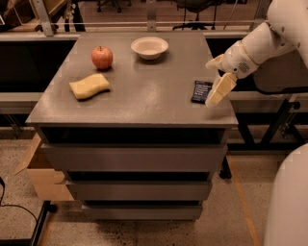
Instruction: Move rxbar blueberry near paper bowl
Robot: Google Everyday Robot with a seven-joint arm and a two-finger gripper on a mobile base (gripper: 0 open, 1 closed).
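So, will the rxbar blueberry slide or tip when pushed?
The rxbar blueberry lies flat on the table, so it likely slides, not tips. Its wrapper may be slippery. The gripper is beside it, by the table edge.

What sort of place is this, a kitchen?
Probably a lab or office test area, not a kitchen: a grey drawer cabinet carries staged items (apple, sponge, paper bowl, rxbar blueberry), and office chair bases stand behind. The robot's gripper hangs at the cabinet's right edge, beside the bar.
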